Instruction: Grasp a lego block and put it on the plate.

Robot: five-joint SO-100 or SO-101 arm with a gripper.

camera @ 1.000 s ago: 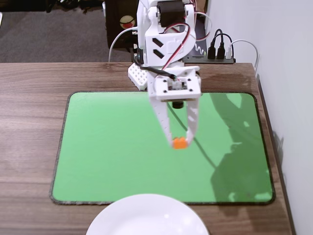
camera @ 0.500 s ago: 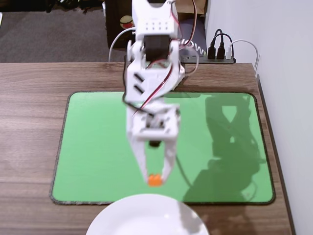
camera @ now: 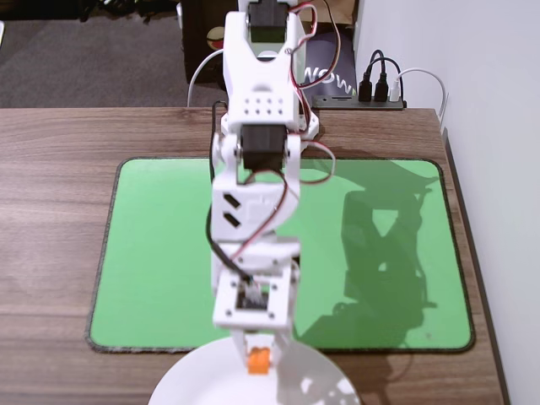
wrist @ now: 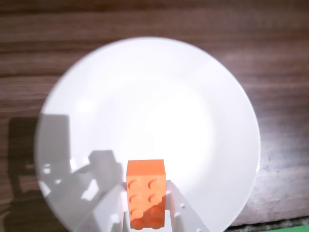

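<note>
The orange lego block (camera: 258, 359) (wrist: 146, 192) is clamped between my white fingers, studs facing the wrist camera. My gripper (camera: 258, 364) (wrist: 147, 208) is shut on it and hangs over the white plate (camera: 194, 378) (wrist: 145, 96). In the fixed view the plate sits at the bottom edge, partly cut off, with the block over its far rim area. The wrist view looks down at a slant and the plate fills most of it, the block above its lower middle part. Whether the block touches the plate I cannot tell.
A green mat (camera: 160, 245) covers the wooden table (camera: 51, 143) behind the plate. The arm stretches forward across the mat. A power strip with plugs (camera: 380, 91) and cables lies at the back right, beside a white wall (camera: 489, 126).
The arm has swung forward from the mat's middle toward the camera, carrying the orange block from above the mat to above the plate. The gripper stayed shut on it.
</note>
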